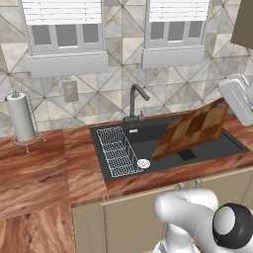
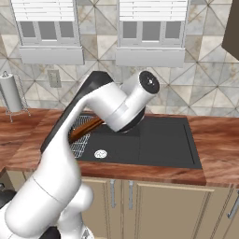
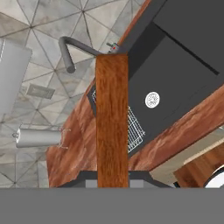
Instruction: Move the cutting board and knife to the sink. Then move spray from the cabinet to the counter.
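The chequered wooden cutting board (image 1: pixel 192 129) hangs tilted over the black sink (image 1: pixel 222 148), its lower end in the air above the basin. My gripper (image 1: pixel 225 105) is shut on the board's upper right corner. In the hand view the cutting board (image 3: pixel 112 118) runs edge-on straight up from my gripper (image 3: pixel 112 181), above the sink (image 3: pixel 183 74). From the right base my arm hides most of the cutting board (image 2: pixel 86 127), which pokes out over the sink (image 2: pixel 163 140). The reddish-brown counter (image 1: pixel 39 168) surrounds the sink. Knife and spray are out of view.
A wire dish rack (image 1: pixel 117 150) fills the sink's left part, beside the drain (image 1: pixel 143 163). A dark faucet (image 1: pixel 136 101) rises behind the basin. A paper towel holder (image 1: pixel 21 118) stands on the counter at far left. A dark wall unit corner (image 1: pixel 244 22) hangs at upper right.
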{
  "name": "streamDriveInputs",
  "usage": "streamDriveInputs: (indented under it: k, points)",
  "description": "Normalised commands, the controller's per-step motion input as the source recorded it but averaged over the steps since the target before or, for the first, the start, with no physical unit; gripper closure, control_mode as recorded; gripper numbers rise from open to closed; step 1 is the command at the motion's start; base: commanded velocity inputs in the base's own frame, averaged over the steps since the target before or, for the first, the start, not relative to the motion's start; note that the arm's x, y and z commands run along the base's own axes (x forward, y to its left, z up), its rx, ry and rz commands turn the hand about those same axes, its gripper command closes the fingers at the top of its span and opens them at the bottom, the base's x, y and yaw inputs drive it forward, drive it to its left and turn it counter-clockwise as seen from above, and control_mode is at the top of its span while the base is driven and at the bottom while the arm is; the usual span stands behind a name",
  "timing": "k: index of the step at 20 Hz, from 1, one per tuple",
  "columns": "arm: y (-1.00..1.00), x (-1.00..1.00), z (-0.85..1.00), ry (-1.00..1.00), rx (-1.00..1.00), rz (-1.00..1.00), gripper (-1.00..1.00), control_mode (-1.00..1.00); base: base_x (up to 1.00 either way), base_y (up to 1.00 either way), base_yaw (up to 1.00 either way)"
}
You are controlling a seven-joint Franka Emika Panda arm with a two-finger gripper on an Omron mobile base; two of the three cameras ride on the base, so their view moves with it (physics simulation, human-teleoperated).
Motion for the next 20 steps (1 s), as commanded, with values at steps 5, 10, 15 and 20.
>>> streamDriveInputs:
  k: [5, 10, 15, 20]
  points:
    - [-0.14, 0.26, 0.00, 0.03, 0.01, 0.25, 1.00, -1.00, 0.00, 0.00, 0.00]
    - [0.00, 0.33, -0.25, -0.04, -0.02, 0.16, 1.00, -1.00, 0.00, 0.00, 0.00]
    - [0.00, 0.33, -0.27, -0.06, -0.05, 0.11, 1.00, -1.00, 0.00, 0.00, 0.00]
    - [0.00, 0.46, -0.14, 0.00, -0.01, 0.07, 1.00, -1.00, 0.00, 0.00, 0.00]
